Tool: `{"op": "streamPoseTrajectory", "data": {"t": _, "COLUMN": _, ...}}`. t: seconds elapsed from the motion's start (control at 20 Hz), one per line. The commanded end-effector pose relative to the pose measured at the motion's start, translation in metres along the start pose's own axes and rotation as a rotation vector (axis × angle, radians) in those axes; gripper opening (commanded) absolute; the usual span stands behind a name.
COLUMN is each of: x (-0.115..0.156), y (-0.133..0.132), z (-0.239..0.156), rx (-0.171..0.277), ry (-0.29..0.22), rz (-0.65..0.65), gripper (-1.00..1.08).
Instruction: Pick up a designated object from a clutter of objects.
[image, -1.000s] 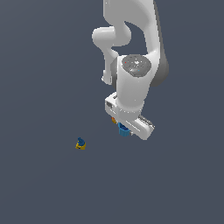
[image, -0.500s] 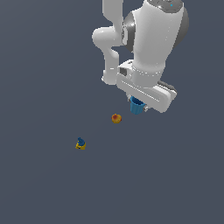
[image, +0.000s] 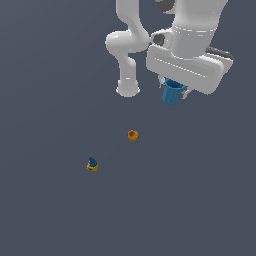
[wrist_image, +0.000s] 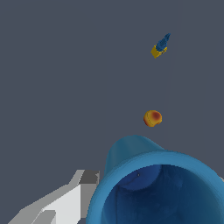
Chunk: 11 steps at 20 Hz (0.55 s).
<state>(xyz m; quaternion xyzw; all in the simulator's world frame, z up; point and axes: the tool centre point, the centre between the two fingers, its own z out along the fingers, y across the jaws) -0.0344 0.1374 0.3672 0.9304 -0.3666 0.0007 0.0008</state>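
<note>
The bright blue cup (image: 173, 92) hangs under my gripper (image: 175, 96), held high above the grey floor. The gripper is shut on the cup; the fingers are mostly hidden behind it and the white hand. In the wrist view the cup (wrist_image: 153, 183) fills the near part of the picture, its open rim towards the camera, with one grey finger (wrist_image: 65, 203) beside it. The orange-yellow ball with a red spot (image: 132, 135) lies on the floor below, and shows in the wrist view (wrist_image: 152, 118). The blue-and-yellow piece (image: 92, 164) lies farther to the exterior view's left, and shows in the wrist view (wrist_image: 160, 46).
The arm's white base (image: 128, 87) stands behind the ball. The floor (image: 50, 75) is plain dark grey.
The gripper has risen with the blue cup in it, moving up and to the exterior view's right. The ball, mostly hidden by the hand and cup at first, now shows on the floor.
</note>
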Motion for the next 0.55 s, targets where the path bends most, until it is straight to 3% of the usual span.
{"op": "streamPoseTrajectory", "data": {"t": 0.0, "x": -0.010, "y": 0.000, "z": -0.016, "rx": 0.000, "ry": 0.000, "rz": 0.001, "gripper": -1.00}}
{"op": "streamPoseTrajectory", "data": {"t": 0.5, "x": -0.025, "y": -0.003, "z": -0.041, "rx": 0.001, "ry": -0.001, "rz": 0.000, "gripper": -1.00}}
